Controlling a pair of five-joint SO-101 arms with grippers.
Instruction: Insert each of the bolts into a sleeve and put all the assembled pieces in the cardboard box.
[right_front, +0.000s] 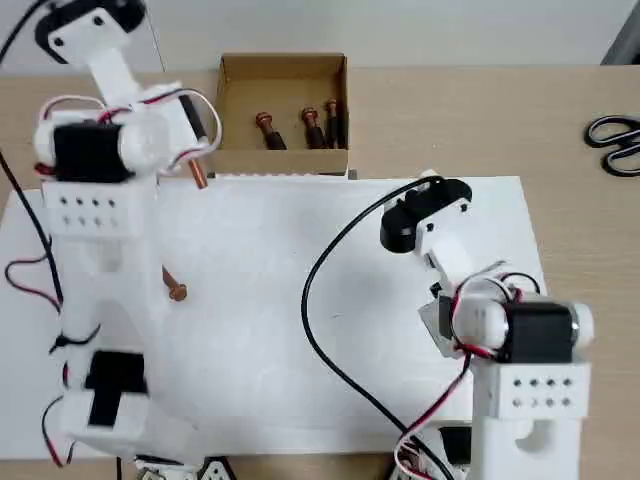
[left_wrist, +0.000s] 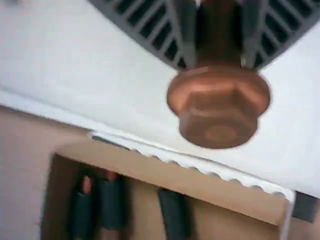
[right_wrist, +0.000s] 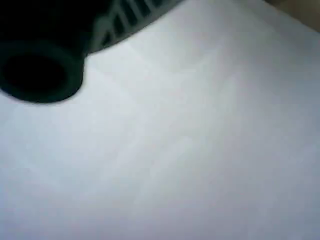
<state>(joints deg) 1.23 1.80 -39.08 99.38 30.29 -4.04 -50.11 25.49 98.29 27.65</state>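
Mid-assembly, with left gripper (left_wrist: 218, 30) clamped on a bolt (left_wrist: 218, 107) beside the cardboard box (right_front: 232, 100), right gripper (right_front: 405, 228) clasping a sleeve (right_wrist: 40, 72) over the white sheet (right_front: 300, 400); next, likely bringing bolt tip into line with sleeve bore.

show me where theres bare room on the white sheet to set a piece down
Widest free patch: the white sheet between the loose bolt and the black cable, from the cardboard box's front wall to the near edge. Crowded: by the box's left corner, where the left end effector holds a bolt, and around the right end effector with its sleeve.
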